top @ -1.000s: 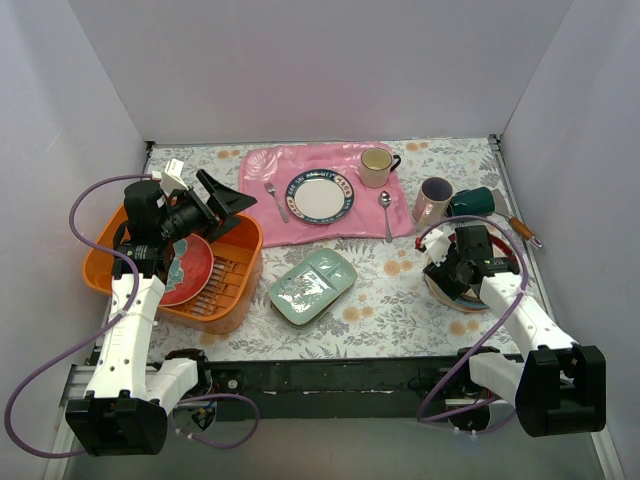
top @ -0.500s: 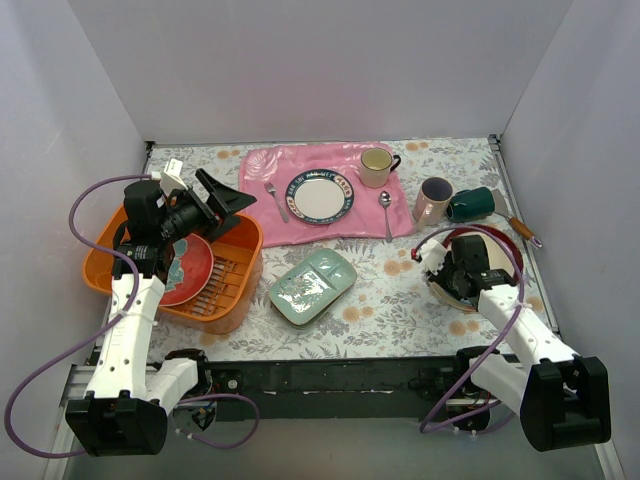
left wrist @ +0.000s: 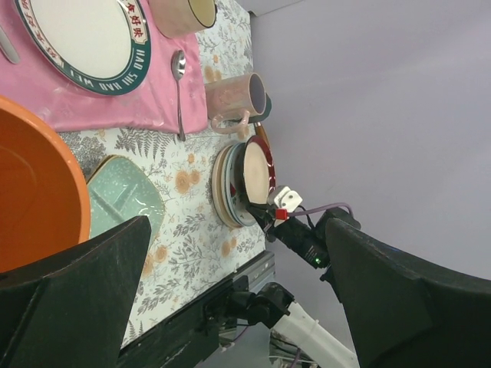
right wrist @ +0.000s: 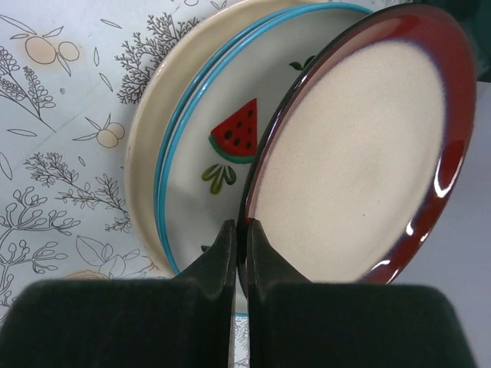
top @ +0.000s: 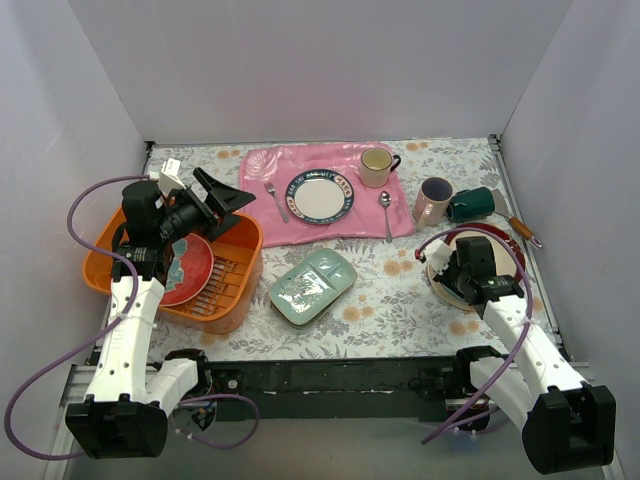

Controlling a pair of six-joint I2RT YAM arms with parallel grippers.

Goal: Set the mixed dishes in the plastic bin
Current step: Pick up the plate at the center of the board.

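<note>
The orange plastic bin [top: 243, 243] stands at the left with a red plate [top: 190, 272] inside it. My left gripper [top: 232, 203] hangs open and empty above the bin. At the right lies a stack of plates. My right gripper [right wrist: 244, 230] is shut on the near rim of the top one, a maroon-rimmed cream plate [right wrist: 360, 153], which is tilted up off a white fruit-print plate with a blue rim [right wrist: 207, 153]. A pale plate [right wrist: 144, 130] lies beneath. A pale green divided tray [top: 312, 285] sits mid-table. A pink mug [top: 433, 198] stands and a dark green mug [top: 472, 203] lies on its side behind the stack.
A pink cloth mat [top: 265, 165] at the back holds a white plate with a dark blue rim [top: 320, 195], a cream-yellow mug [top: 377, 166], a fork [top: 277, 200] and a spoon [top: 386, 212]. A brown-handled utensil [top: 522, 230] lies by the right wall.
My right gripper has closed on the maroon-rimmed plate's rim, and the plate has tipped up from the stack. The left arm has stayed where it was.
</note>
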